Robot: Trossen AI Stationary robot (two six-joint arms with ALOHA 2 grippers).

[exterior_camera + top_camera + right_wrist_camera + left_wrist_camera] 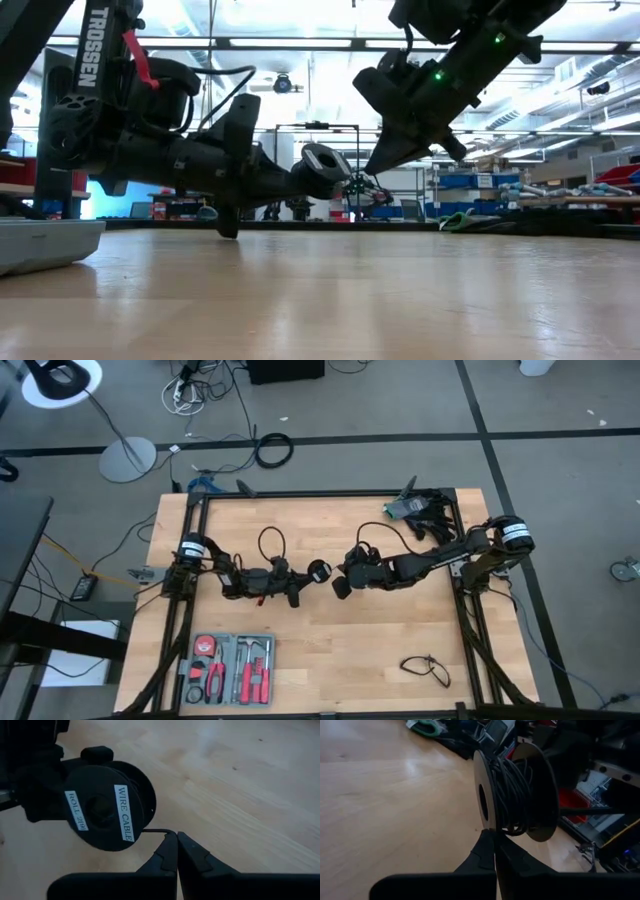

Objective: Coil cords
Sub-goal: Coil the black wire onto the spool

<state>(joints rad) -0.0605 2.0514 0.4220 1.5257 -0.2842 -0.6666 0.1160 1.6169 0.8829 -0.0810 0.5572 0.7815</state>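
A small black spool [107,812] with white labels carries the thin black cord [515,795], wound between its two flanges. My left gripper [495,837], left of the table's middle, is shut on the spool. My right gripper [177,836] sits just to the spool's right [318,571], slanting down, shut on the cord's loose end. A second, short black cord [426,666] lies in loose loops on the table near the front right. My left gripper pinches the rim of the spool's near flange [489,822] between its two fingers, coming about level from the table's left. The spool sits tilted beyond the fingertips, its labelled face turned upward, clear of the table [325,163]. My right gripper pinches the free end of the cord [159,831] at its fingertips, slanting down from the table's right. A short, nearly straight run of cord leads from the fingertips to the spool's windings.
A tray of red-handled tools [230,668] sits at the front left. A green and black clutter [415,508] lies at the far right corner. A black frame rail [330,493] borders the wooden table. A thick black cable ring [272,450] lies on the floor beyond.
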